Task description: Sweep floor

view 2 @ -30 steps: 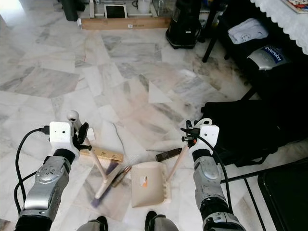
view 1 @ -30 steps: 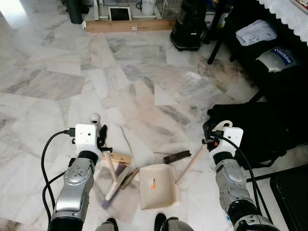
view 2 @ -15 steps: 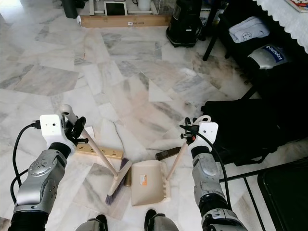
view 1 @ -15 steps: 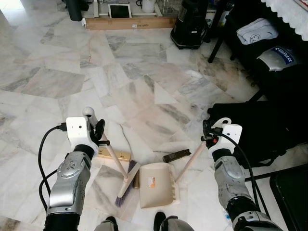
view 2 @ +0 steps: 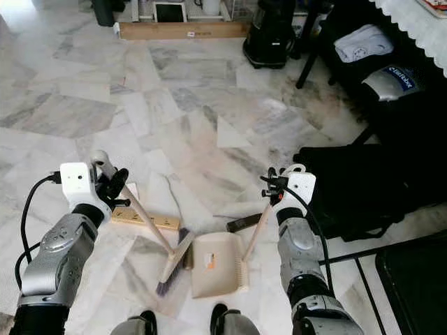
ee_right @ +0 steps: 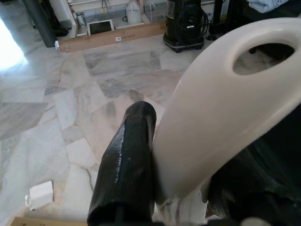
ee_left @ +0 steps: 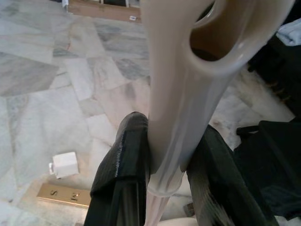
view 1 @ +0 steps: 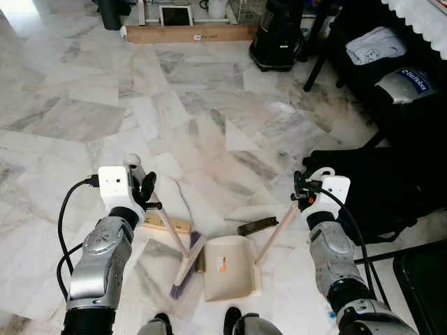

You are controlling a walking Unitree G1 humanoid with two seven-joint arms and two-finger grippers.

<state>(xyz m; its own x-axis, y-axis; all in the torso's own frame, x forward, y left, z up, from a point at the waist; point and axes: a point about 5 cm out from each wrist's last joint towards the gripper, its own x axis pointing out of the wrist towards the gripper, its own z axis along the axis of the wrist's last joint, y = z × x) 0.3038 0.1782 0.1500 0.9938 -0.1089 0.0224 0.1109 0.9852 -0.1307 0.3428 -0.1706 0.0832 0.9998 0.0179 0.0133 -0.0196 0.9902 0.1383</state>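
Observation:
My left gripper point(view 1: 148, 196) is shut on the pale handle of a small broom point(view 1: 170, 230). Its bristle head point(view 1: 184, 261) rests on the marble floor against the left edge of the beige dustpan point(view 1: 231, 269). My right gripper point(view 1: 301, 196) is shut on the dustpan's long pale handle point(view 1: 277, 231), and the pan lies flat in front of my feet. In the left wrist view both black fingers point(ee_left: 128, 155) clamp the broom handle point(ee_left: 174, 94). In the right wrist view the dustpan handle's looped end point(ee_right: 221, 108) sits between the fingers point(ee_right: 129, 160).
A gold box point(view 1: 169, 223) and a small white piece point(ee_left: 65, 164) lie on the floor by the broom. A dark flat object point(view 1: 256, 225) lies behind the dustpan. A black bag point(view 1: 370, 188) and dark furniture stand to the right. A black appliance point(view 1: 276, 35) and a long carton point(view 1: 188, 33) stand far ahead.
The broom head has moved a little to the right and now rests against the dustpan's left side. My left gripper shifted slightly left. The right gripper and dustpan have barely moved.

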